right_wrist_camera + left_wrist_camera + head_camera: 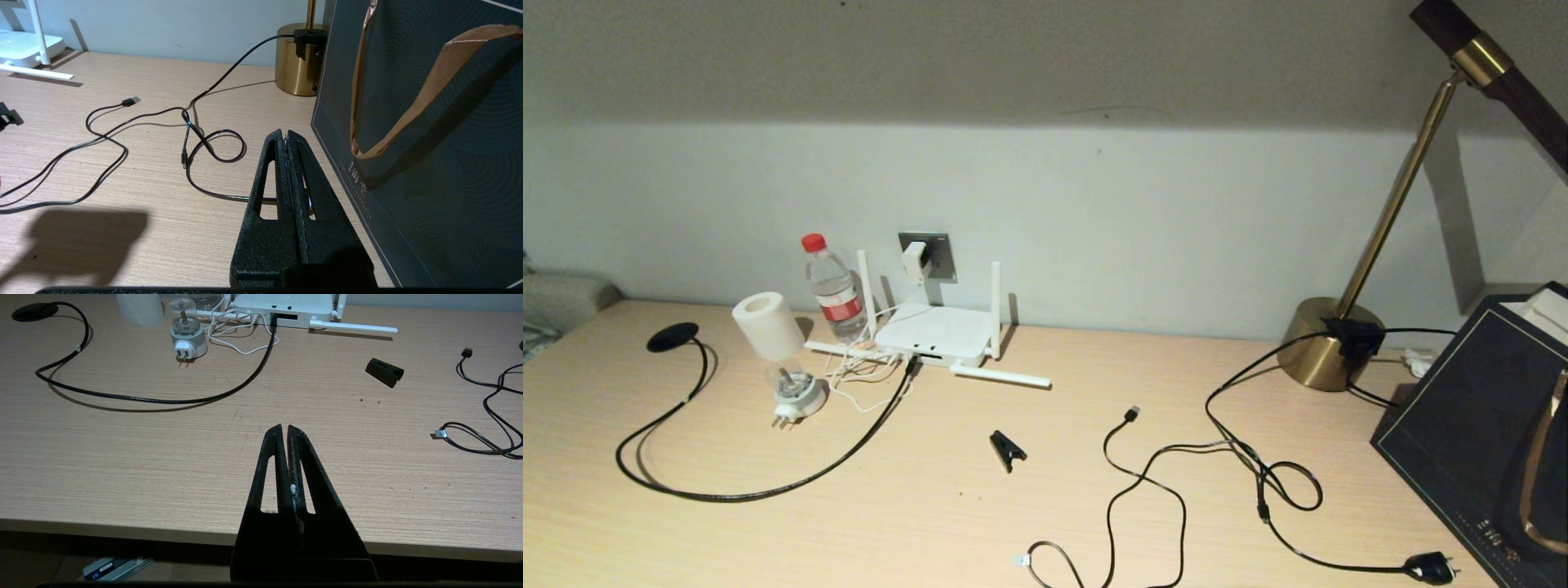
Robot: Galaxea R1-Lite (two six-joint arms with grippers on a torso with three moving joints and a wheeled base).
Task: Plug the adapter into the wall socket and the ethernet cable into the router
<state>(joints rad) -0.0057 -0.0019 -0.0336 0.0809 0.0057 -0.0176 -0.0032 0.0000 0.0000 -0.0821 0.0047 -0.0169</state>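
Observation:
The white adapter (916, 260) sits in the dark grey wall socket (940, 256), its thin white cord (866, 390) running down to the router. The white router (931, 333) lies below it against the wall. The black ethernet cable (768, 488) loops across the table from its round disc (672, 336) and its tip stands in a router port (273, 323). My left gripper (284, 427) hovers shut and empty over the table's near edge, far from the router (286, 306). My right gripper (284, 132) is shut and empty beside the dark bag (429, 134). Neither gripper shows in the head view.
A round plug base with bulb and white shade (780, 359), a water bottle (833, 287) and a black clip (1006, 448) lie near the router. A thin USB cable (1143, 490), the lamp cord (1258, 474) with its plug (1429, 566), and the brass lamp (1331, 343) fill the right.

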